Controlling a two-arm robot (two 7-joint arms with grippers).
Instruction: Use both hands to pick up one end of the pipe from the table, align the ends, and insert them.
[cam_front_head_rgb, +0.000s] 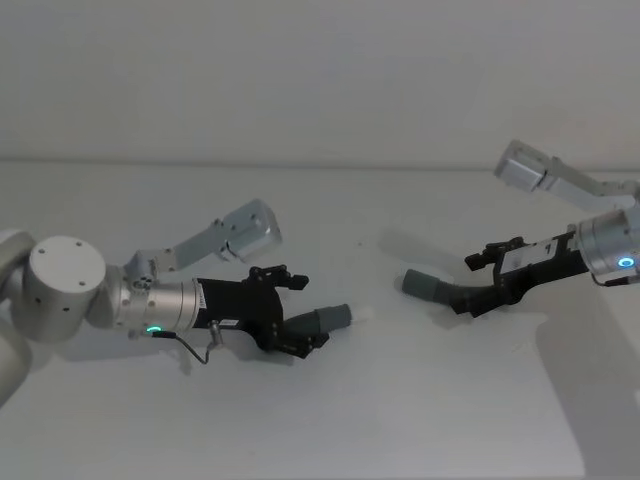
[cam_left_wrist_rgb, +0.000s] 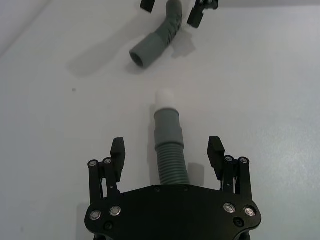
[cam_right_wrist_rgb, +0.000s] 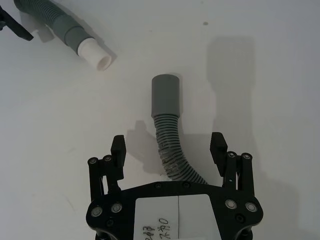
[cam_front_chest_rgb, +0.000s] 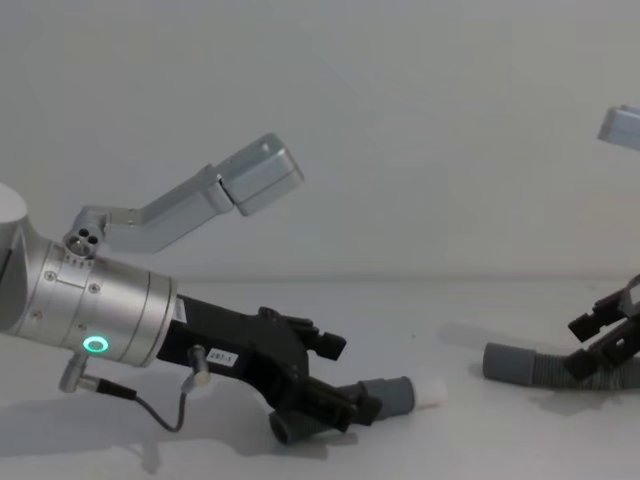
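The fingers (cam_left_wrist_rgb: 118, 152) of the left gripper (cam_left_wrist_rgb: 167, 151) are spread, one on each side of the ribbed hose piece (cam_left_wrist_rgb: 171, 167) and apart from it. Its smooth collar (cam_left_wrist_rgb: 167, 127) and white plug tip (cam_left_wrist_rgb: 165, 97) jut past them toward the top of the left wrist view. The right gripper (cam_right_wrist_rgb: 167, 149) has its fingers (cam_right_wrist_rgb: 218, 147) spread the same way astride the other hose piece (cam_right_wrist_rgb: 170, 145), whose open socket collar (cam_right_wrist_rgb: 166, 95) lies beyond them at mid-frame. Both pieces seem to rest on the bench (cam_front_head_rgb: 400, 410): the plug at lower centre of the head view, the socket right of centre, well apart. The step in hand looks like the grasp. Each pair should close squarely on the ribs just behind the collar, so the end stays stiff and can be aimed. A hold farther back would let the flexible hose sag, and the right piece is bent as it lies. Lifting clear before bringing the ends together would avoid dragging. The middle of the bench gives ample open room, and the wall (cam_front_head_rgb: 320, 80) at the top of the head view stands well back.
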